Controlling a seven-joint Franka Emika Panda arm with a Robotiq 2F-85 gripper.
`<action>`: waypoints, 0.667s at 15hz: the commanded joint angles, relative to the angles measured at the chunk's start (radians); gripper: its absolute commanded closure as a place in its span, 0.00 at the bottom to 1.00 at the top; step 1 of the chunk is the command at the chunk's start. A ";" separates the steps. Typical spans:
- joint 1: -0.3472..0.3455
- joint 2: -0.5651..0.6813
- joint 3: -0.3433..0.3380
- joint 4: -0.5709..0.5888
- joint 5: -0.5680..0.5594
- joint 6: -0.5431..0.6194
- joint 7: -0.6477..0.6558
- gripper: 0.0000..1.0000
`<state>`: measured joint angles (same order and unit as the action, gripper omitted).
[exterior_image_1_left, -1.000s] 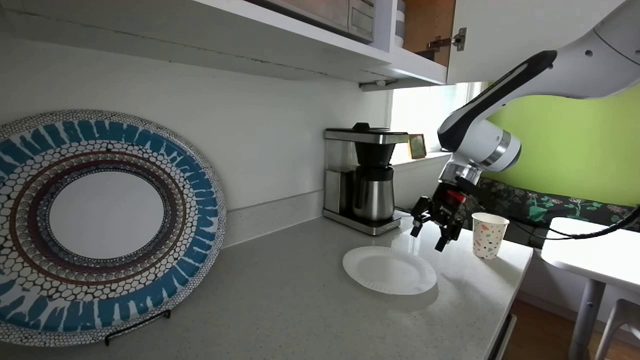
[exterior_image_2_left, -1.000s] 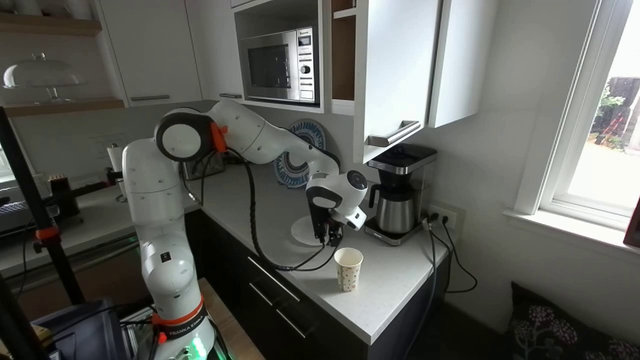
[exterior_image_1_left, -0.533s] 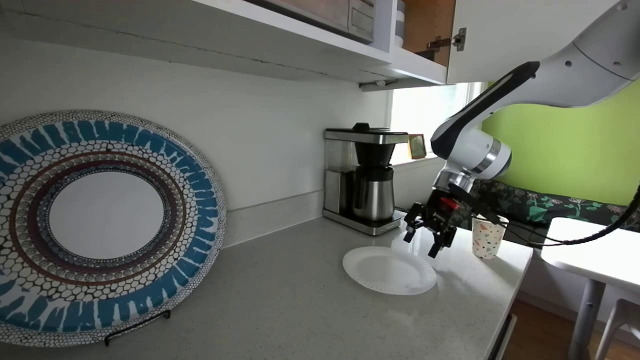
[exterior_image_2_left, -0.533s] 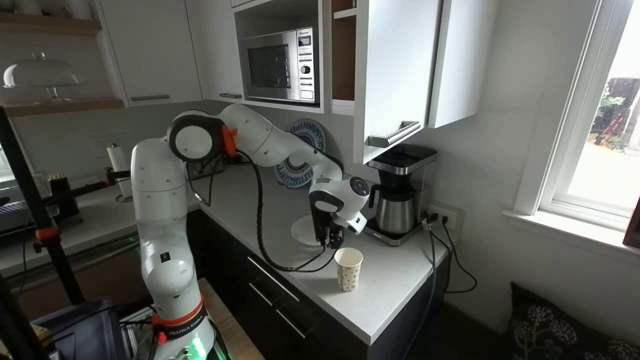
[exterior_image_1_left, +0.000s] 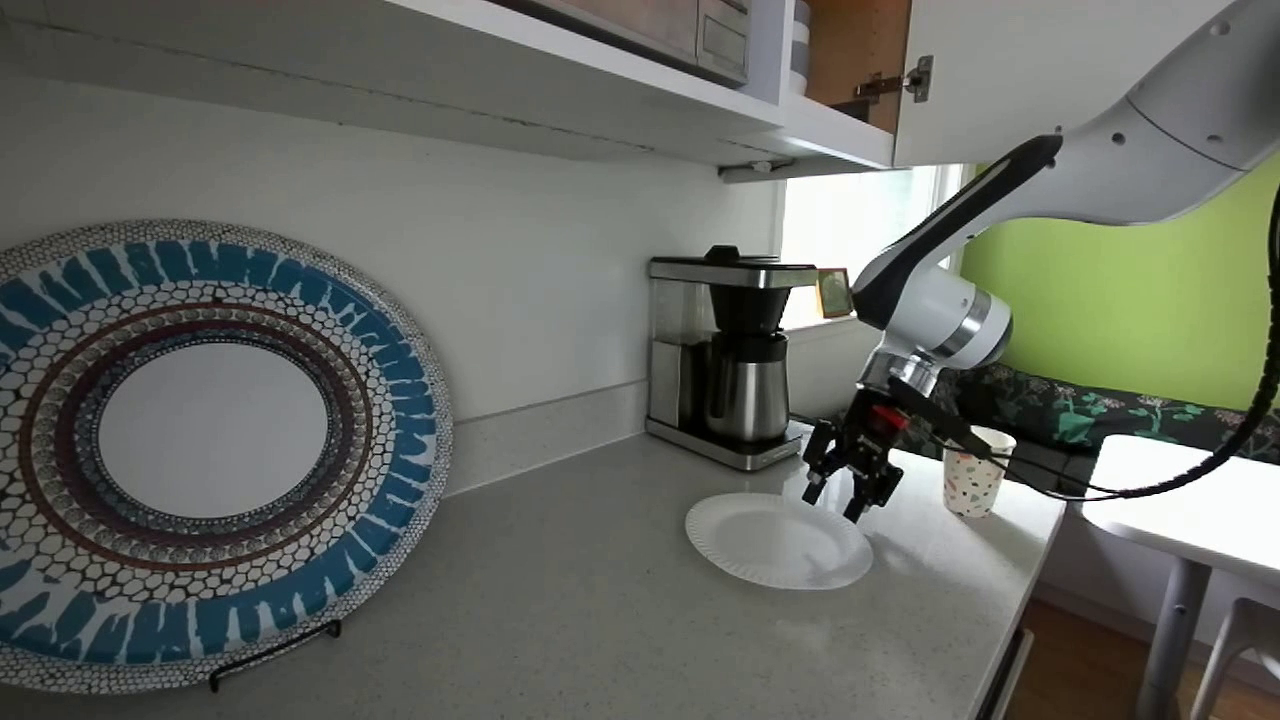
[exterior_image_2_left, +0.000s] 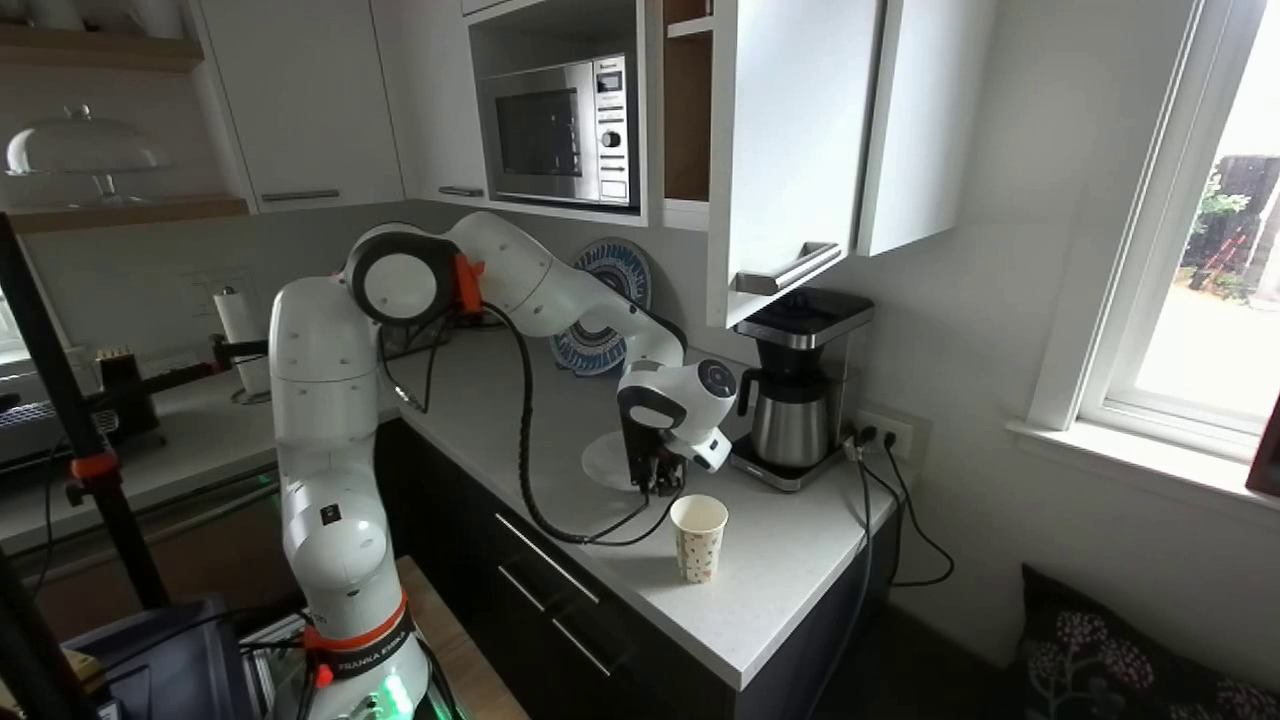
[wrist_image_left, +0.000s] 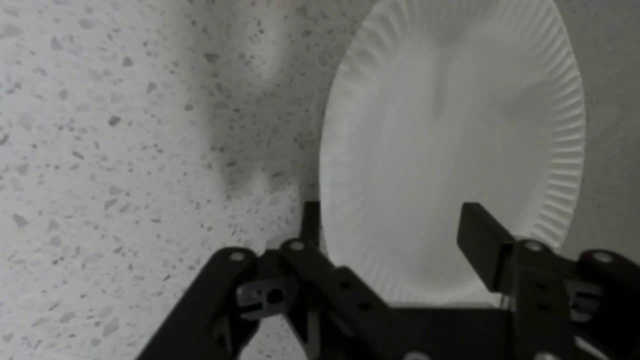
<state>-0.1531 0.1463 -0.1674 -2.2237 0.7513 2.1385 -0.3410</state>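
Your gripper stood spread astride the fluted rim of the white paper plate on the speckled countertop, one finger outside and one over the face, so a skewed squeeze could have buckled or skidded it. The black cable, dipping near the patterned paper cup, could have tipped it on a sideways swing. The rim hid part of the outer finger, so you could not tell whether it touched, and the wrist view cut off the plate's far end.
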 joint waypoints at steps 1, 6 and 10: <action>-0.017 0.014 0.014 0.003 0.011 0.014 -0.021 0.60; -0.022 0.010 0.013 0.004 0.011 0.007 -0.025 0.98; -0.025 0.009 0.014 0.004 0.016 0.005 -0.035 1.00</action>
<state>-0.1610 0.1489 -0.1668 -2.2232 0.7513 2.1385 -0.3474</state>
